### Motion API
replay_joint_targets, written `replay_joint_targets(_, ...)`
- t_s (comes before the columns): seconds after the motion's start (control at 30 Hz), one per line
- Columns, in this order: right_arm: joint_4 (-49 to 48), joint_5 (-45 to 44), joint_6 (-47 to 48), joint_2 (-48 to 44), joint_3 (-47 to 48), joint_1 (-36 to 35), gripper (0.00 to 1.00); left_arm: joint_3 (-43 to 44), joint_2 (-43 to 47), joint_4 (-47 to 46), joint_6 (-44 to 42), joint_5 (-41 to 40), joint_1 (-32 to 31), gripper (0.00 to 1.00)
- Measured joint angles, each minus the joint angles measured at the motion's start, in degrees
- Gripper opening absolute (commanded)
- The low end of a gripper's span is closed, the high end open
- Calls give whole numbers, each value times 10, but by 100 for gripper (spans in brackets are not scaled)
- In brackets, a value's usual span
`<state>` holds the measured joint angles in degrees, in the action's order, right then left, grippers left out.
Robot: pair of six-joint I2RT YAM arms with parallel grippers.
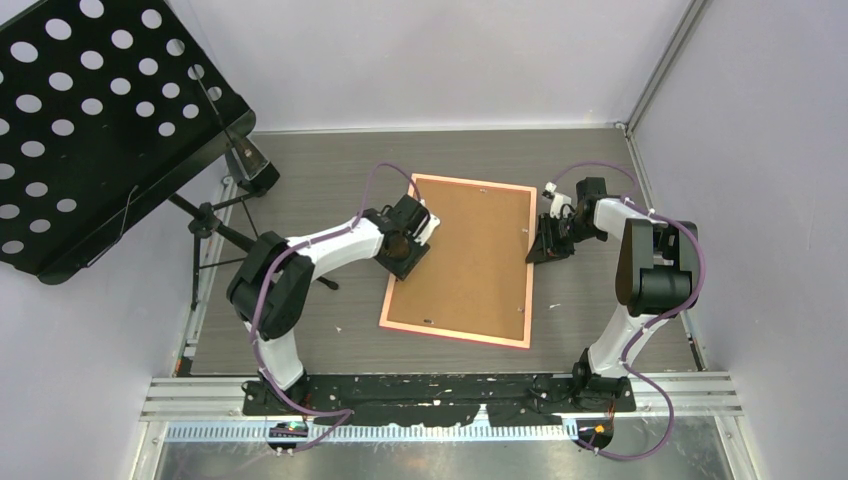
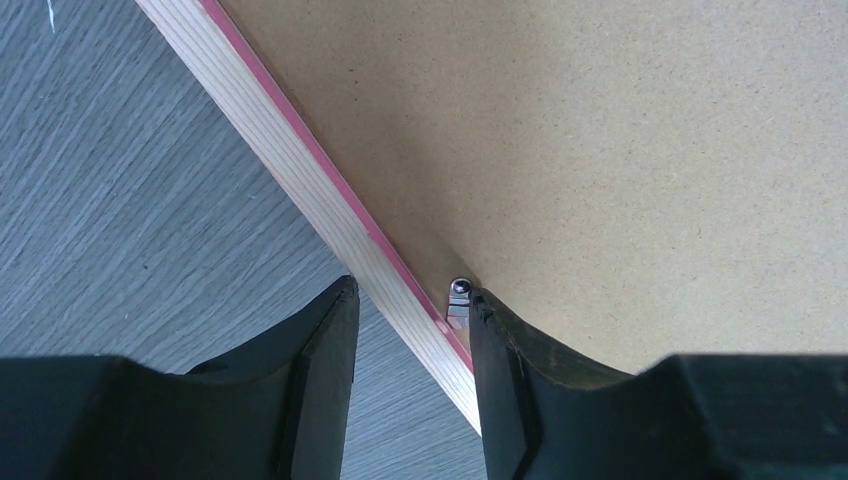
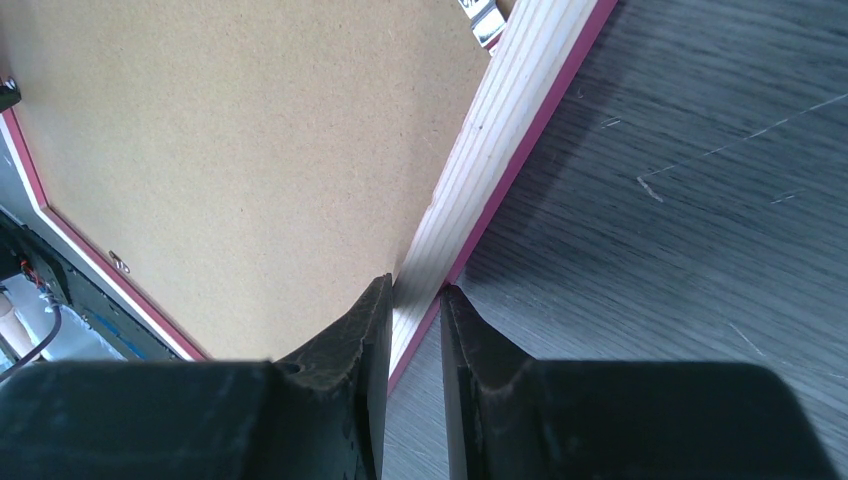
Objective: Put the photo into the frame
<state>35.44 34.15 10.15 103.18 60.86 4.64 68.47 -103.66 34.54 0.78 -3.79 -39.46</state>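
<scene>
Top view: the frame (image 1: 470,265) lies flat in the middle of the grey table (image 1: 320,170), back side up, so its brown backing board is what we see. It is a little turned, and its upper corner points to the upper left. A black perforated music stand (image 1: 90,110) fills the upper left corner. The left gripper (image 1: 405,255) is at the frame's left long edge, a little below its middle. The right gripper (image 1: 540,248) is at the right long edge, about opposite.

Left wrist view: the frame's pale wooden rail (image 2: 330,185), with a pink inner line, runs diagonally from the upper left to the bottom centre. The left gripper (image 2: 410,290) has one finger on each side of this rail: one over the table (image 2: 120,200), the other on the backing board (image 2: 620,150), touching a small metal clip (image 2: 459,298). The jaws stand half apart; I cannot tell if they really press the rail.

Right wrist view: the right gripper (image 3: 415,290) is clenched on the frame's rail (image 3: 510,110), and only the thin rail fits between the two fingers. The board (image 3: 230,150) is at the left, the table (image 3: 680,200) at the right.
</scene>
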Motion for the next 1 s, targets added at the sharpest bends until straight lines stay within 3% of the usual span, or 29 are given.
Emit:
replay_joint_targets(0.43,4,4,0,4,3,1,5,9,-6,11,-1,-12,-6,36)
replay_joint_targets(1.0,5,6,0,6,4,3,6,10,-6,16,-29,-62,-38,39)
